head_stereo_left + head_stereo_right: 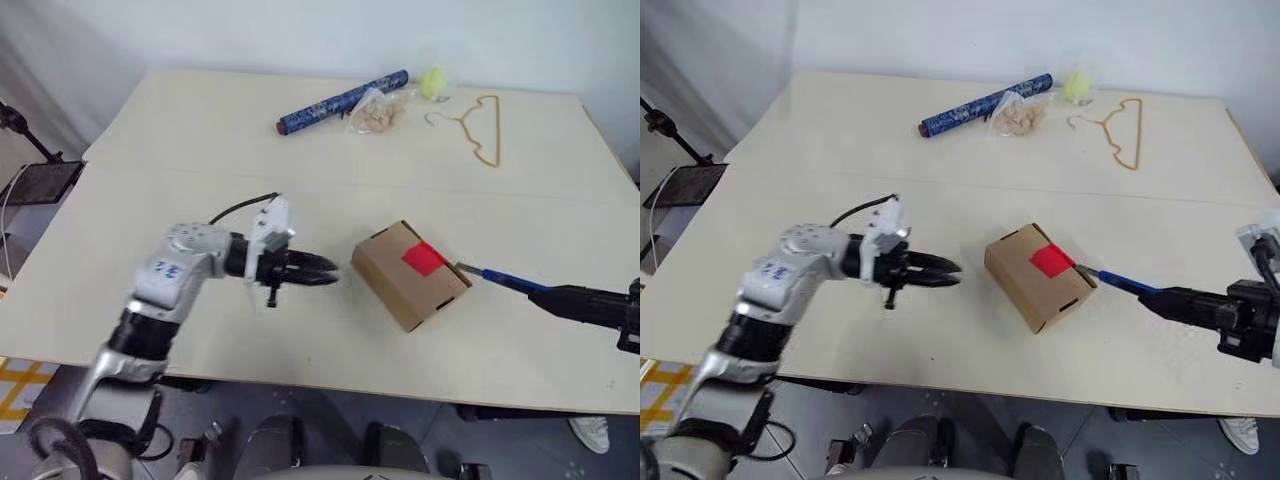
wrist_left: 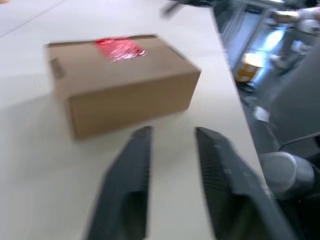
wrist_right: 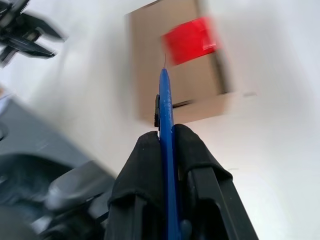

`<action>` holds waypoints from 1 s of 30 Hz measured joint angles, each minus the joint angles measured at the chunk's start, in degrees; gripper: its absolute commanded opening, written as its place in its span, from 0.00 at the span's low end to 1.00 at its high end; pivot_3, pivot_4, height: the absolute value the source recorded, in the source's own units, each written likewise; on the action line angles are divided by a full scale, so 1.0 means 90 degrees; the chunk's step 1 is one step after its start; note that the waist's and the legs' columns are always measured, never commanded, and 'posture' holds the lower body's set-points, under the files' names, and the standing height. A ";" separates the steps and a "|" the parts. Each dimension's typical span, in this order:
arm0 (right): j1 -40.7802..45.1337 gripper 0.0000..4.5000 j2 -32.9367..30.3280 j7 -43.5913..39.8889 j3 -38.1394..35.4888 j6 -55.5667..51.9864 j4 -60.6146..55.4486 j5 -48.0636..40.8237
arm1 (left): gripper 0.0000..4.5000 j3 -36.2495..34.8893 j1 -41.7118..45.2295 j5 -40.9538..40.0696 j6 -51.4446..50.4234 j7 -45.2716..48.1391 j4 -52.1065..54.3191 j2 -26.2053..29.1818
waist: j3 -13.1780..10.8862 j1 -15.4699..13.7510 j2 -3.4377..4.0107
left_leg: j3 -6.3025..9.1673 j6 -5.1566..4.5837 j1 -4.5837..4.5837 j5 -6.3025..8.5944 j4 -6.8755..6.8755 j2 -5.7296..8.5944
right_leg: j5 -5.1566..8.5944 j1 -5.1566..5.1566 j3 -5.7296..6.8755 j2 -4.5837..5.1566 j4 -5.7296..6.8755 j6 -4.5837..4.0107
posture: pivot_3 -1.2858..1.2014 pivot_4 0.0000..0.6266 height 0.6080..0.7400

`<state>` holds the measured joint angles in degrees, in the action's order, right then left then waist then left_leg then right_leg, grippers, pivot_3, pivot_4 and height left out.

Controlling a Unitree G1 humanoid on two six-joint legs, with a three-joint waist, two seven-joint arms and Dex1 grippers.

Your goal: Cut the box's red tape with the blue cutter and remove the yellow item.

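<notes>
- Pale tabletop (image 1: 200, 330) is carrying the box (image 1: 1025, 285), closed, red tape (image 1: 1051, 261) lying on its top face.
- Right fingers (image 3: 150, 165) are clamping the cutter (image 3: 166, 130); its tip is pointing at the tape, just short of it.
- Left gripper (image 1: 940, 270) is hovering beside the box, apart from it, with its fingers (image 2: 125, 185) standing slightly apart on nothing.
- Box is looking light and stiff, likely to slide under the blade; bracing its side wall opposite the cutter seems wise.
- Yellow item is presumably sitting inside, hidden.
</notes>
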<state>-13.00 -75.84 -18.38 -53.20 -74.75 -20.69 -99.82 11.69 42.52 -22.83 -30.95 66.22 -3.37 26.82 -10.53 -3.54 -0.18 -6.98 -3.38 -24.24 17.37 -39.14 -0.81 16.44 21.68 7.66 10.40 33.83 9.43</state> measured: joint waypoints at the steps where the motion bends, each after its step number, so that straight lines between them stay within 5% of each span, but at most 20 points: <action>1: 0.0260 0.02 -0.0134 0.0010 0.0250 0.0114 0.0014 0.0059 | 0.00 0.0074 0.0161 0.0058 0.0045 -0.0070 -0.0106 -0.0191 | 0.0000 0.0035 0.0000 | 0.0003 0.0003 0.0001 -0.0002 0.0001 -0.0003 | 0.0000 -0.0002 0.0004 -0.0003 0.0001 0.0000 | 0.52 0.24 1.00; 8: 0.2316 0.02 -0.0819 0.0210 0.2499 0.0925 0.0314 0.0407 | 0.00 0.0170 0.0690 0.0484 0.0318 -0.0760 -0.0814 -0.1004 | -0.0001 0.0245 0.0004 | 0.0001 0.0006 0.0003 -0.0006 0.0003 -0.0004 | 0.0000 0.0000 0.0009 -0.0002 0.0000 0.0002 | 0.52 0.24 1.00; 16: 0.5628 0.02 -0.0132 0.0240 0.5533 0.0625 0.0711 0.2106 | 0.00 0.0078 0.0961 0.1080 0.0344 -0.2011 -0.1625 -0.1622 | -0.0002 0.0250 0.0002 | 0.0000 0.0005 -0.0009 -0.0008 0.0000 -0.0002 | -0.0002 0.0017 0.0011 0.0004 0.0006 0.0004 | 0.52 0.24 1.00; 21: 0.6573 0.02 0.0457 -0.0194 0.6227 0.0096 0.0926 0.2956 | 0.00 0.0352 0.0896 0.1260 0.0063 -0.2085 -0.1481 -0.1701 | -0.0001 0.0215 0.0004 | 0.0003 0.0006 -0.0053 -0.0009 -0.0006 0.0003 | -0.0007 0.0058 0.0016 0.0004 0.0027 0.0014 | 0.52 0.24 1.00; 30: 0.6904 0.02 0.1093 -0.0789 0.6427 -0.0354 0.0975 0.3979 | 0.00 0.0568 0.0752 0.1310 -0.0488 -0.2063 -0.0828 -0.1619 | 0.0000 0.0223 0.0006 | 0.0002 0.0008 -0.0092 -0.0024 -0.0018 0.0012 | -0.0010 0.0094 0.0018 0.0001 0.0047 0.0019 | 0.52 0.24 1.00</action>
<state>49.14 -65.99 -25.48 4.65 -77.94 -11.92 -64.01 16.81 49.28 -11.04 -35.35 47.66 -10.82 12.25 -10.53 -1.53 -0.13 -6.96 -3.31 -25.06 17.15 -39.30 -0.70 16.34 22.53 7.82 10.41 34.26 9.60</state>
